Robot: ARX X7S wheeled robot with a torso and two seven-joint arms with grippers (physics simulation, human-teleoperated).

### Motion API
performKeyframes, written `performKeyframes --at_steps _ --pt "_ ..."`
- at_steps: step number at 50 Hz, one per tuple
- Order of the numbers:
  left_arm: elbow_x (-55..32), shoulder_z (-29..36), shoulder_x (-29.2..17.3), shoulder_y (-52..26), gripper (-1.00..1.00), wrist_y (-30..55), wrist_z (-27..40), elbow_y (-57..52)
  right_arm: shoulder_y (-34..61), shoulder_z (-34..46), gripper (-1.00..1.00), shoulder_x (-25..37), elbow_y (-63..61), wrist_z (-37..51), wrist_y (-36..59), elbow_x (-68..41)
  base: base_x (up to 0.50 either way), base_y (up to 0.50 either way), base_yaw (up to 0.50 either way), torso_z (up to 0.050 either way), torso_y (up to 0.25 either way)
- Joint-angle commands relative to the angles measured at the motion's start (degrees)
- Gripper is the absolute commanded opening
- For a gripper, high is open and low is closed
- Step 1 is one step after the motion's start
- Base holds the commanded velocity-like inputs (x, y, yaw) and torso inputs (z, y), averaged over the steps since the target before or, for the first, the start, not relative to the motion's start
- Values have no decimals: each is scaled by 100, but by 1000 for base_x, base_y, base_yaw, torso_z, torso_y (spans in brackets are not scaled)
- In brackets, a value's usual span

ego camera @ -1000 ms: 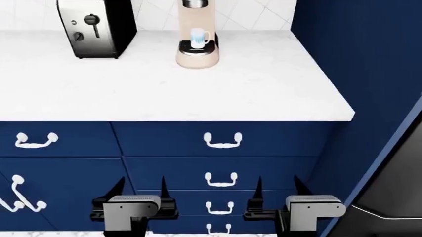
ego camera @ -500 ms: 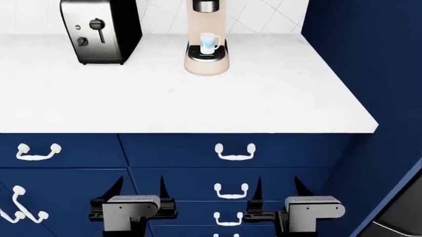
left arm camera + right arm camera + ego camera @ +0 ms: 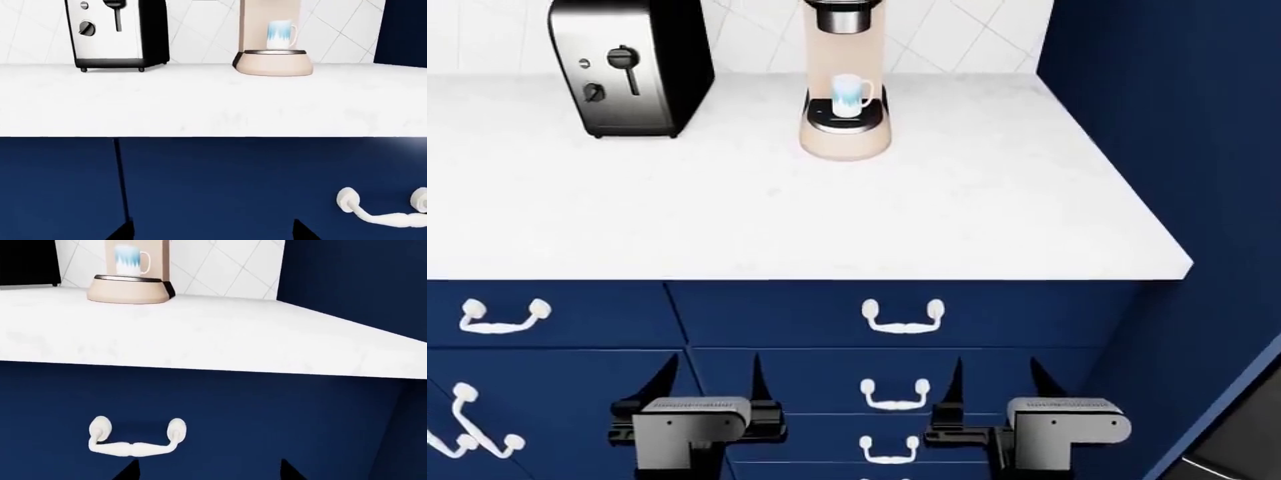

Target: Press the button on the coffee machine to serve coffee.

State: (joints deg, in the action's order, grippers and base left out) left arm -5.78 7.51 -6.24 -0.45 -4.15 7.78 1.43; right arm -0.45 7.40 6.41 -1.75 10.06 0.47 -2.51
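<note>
The beige cylindrical coffee machine stands at the back of the white counter, with a white-and-blue mug on its round black drip tray. It also shows in the left wrist view and the right wrist view. Its top is cut off and no button shows. My left gripper and right gripper are both open and empty, low in front of the blue drawers, well below the counter's edge.
A black-and-chrome toaster stands at the back left of the counter. Blue drawers with white handles face me. A tall blue cabinet wall bounds the counter on the right.
The head view has shifted slightly; the counter and machine sit a little lower in the picture. Both grippers stay open in the same place.
</note>
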Motion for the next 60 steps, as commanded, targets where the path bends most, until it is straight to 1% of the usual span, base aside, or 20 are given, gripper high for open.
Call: performKeyframes --at_steps 1,21,34,35,42,50,51,52,53,54,55,56,57,58,59,60 --pt "-123 74 -56 -16 100 -243 -24 90 19 81 100 61 1 82 17 -20 0 0 0 50 0" --pt "-122 223 -177 -37 100 -200 54 74 43 198 100 158 -11 184 133 -55 0 0 0 50 0" --pt "-287 213 -165 -35 100 -314 113 117 64 250 100 198 8 244 142 -101 0 0 0 50 0" --pt "-325 193 -156 -27 100 -149 170 61 69 256 100 202 18 243 136 -107 0 0 0 43 0" --pt "-300 246 -196 -36 100 -193 193 72 102 322 100 229 56 209 129 -144 0 0 0 0 0" --pt "-464 240 -192 -35 100 -226 178 88 118 318 100 223 70 257 150 -221 0 0 0 0 0" --pt "-475 222 -180 -30 100 -178 231 71 123 315 100 233 1 285 314 -223 0 0 0 0 0" --pt "-476 227 -191 -28 100 -29 275 19 111 281 100 228 -74 190 216 -380 0 0 0 0 0" --pt "-63 366 -301 -46 100 174 427 -69 187 411 100 297 -221 281 584 -118 0 0 0 0 0" --pt "-707 252 -244 -38 100 495 154 -145 264 417 100 298 -449 193 761 -242 0 0 0 0 0" --pt "-601 329 -287 -52 100 109 4 -30 403 298 100 292 -1146 205 1379 -515 0 0 0 0 0" --pt "-592 325 -285 -52 100 146 43 -34 487 307 100 332 -1538 154 1805 -660 0 0 0 0 0" --pt "-1451 659 -1144 -912 100 1005 518 -893 1347 -203 100 499 -2397 536 2664 -1519 0 0 0 0 0" --pt "-1516 -200 -285 -748 100 1865 -341 -1753 1728 -640 100 -360 -3256 -323 3524 -660 0 0 0 0 0" --pt "-1574 -382 -295 -806 100 2724 -1119 -2612 1827 -632 100 -502 -4004 -977 4383 20 0 0 0 0 0" --pt "-1520 -318 -311 -799 100 3584 -1121 -3472 1842 -630 100 -486 -3996 -957 5243 -7 0 0 0 0 0"
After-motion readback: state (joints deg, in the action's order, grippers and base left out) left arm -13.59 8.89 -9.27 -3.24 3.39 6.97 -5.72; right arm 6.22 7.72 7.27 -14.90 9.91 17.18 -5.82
